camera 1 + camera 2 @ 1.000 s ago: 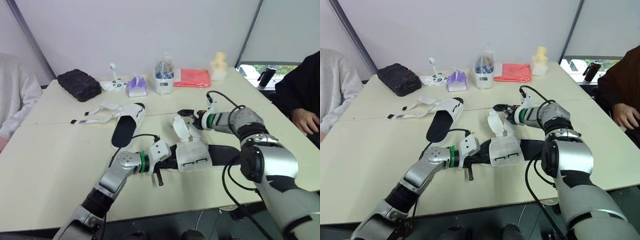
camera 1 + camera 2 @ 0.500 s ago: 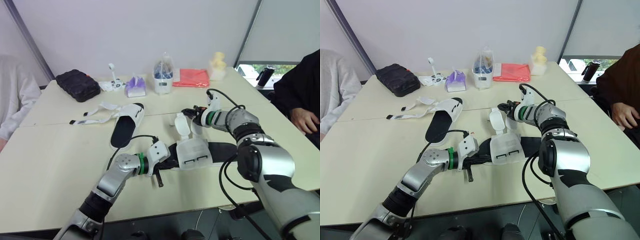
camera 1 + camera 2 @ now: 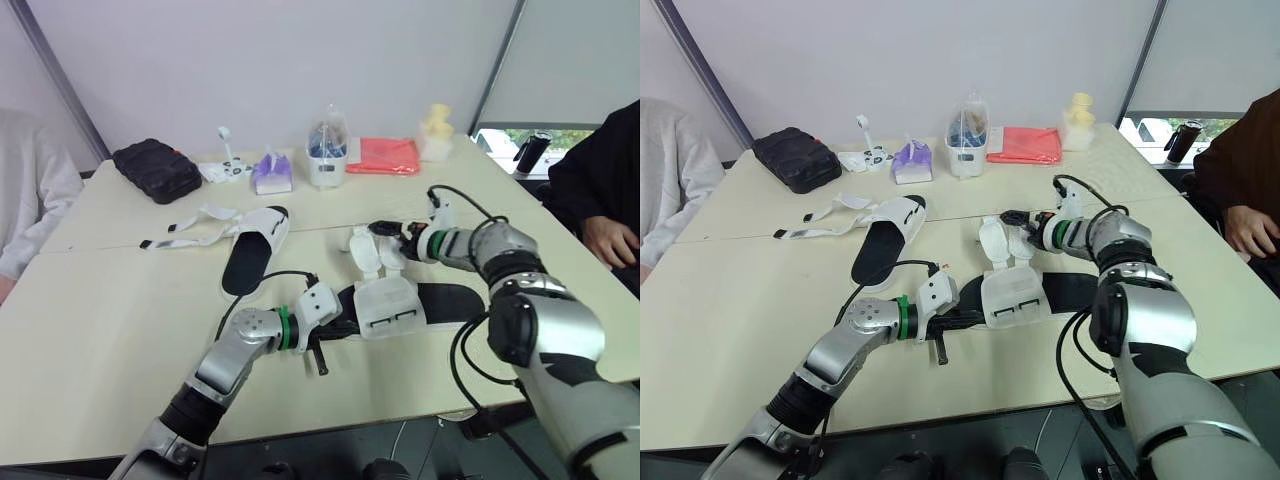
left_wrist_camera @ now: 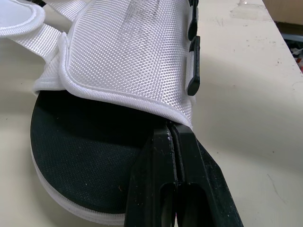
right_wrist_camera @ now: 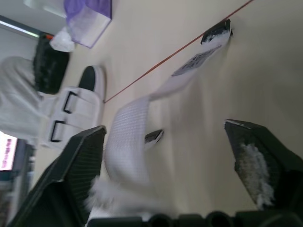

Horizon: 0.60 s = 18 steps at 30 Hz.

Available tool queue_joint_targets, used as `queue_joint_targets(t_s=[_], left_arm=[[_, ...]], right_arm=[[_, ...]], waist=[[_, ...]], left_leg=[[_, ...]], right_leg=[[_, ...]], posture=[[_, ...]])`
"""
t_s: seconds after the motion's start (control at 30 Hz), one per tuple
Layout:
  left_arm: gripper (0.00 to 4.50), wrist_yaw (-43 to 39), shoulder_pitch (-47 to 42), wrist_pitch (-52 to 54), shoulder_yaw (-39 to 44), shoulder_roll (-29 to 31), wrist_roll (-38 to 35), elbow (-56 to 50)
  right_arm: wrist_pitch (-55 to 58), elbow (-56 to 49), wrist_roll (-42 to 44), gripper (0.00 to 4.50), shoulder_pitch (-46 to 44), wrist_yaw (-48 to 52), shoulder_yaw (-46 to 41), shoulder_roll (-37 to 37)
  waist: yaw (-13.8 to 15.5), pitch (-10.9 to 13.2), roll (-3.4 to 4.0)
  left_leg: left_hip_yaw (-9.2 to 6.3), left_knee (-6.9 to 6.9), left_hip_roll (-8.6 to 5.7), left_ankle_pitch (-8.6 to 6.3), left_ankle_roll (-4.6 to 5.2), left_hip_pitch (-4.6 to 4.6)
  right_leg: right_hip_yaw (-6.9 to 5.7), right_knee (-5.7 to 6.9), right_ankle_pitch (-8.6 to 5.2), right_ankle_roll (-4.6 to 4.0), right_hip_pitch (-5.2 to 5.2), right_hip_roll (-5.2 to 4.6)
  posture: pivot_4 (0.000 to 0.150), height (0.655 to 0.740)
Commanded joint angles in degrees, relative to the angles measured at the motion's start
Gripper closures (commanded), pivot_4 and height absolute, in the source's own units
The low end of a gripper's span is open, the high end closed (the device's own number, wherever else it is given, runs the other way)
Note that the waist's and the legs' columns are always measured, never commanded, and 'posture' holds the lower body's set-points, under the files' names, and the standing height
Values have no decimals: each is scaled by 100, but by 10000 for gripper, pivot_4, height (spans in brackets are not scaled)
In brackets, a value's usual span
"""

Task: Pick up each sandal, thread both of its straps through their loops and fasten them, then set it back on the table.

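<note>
Item: near sandal (image 3: 388, 305), black sole with a white woven upper, lying flat on the table (image 3: 100, 320) in front of the robot. Its upper is unfastened; one white strap (image 5: 130, 137) stands up from the sole and trails off across the table. Far sandal (image 3: 255, 245) lies further back to the robot's left, also flat, its straps loose and spread out sideways.

View differences: the left wrist view shows the weave of the upper, its piped edge and two black loops (image 4: 193, 71) empty along one side; the head views show these as small dark marks. The right wrist view shows the strap's dark tip resting on the table and the far sandal's two loops beyond.

Tools: left gripper (image 4: 173, 132) is clenched, fingers pressed together on the near sandal's edge where upper meets sole. Right gripper (image 5: 163, 127) is spread wide at the raised strap, which runs between its fingers (image 5: 75, 161); contact with either finger cannot be confirmed.
</note>
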Motion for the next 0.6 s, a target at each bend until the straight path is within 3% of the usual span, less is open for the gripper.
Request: queue_joint_targets(t_s=[0.03,0.33,0.43,0.6], left_arm=[[45000,-13,74,-16,-67,-25,-4,-202],[45000,-19,8,-36,-115,-81,19,-159],[45000,1,26,-34,-105,-90,31,-166],[45000,66,85,-2,-64,-97,27,-215]], right_arm=[[344,-321,362,4210,-30,159,-398,-185],[264,-123,601,4210,-50,-139,-904,-26],[229,-70,557,11967,-142,-174,-889,73],[51,-90,410,37186,-228,50,-711,211]], waist=[[2,0,0],[10,0,0],[5,0,0],[10,0,0]], left_leg=[[0,0,0,0,0,0],[3,1,1,-1,1,0],[3,1,1,0,0,-1],[3,1,1,0,0,-1]], right_leg=[[0,0,0,0,0,0],[0,0,0,0,0,0],[0,0,0,0,0,0],[0,0,0,0,0,0]], posture=[[1500,7400],[1500,7400],[1500,7400],[1500,7400]])
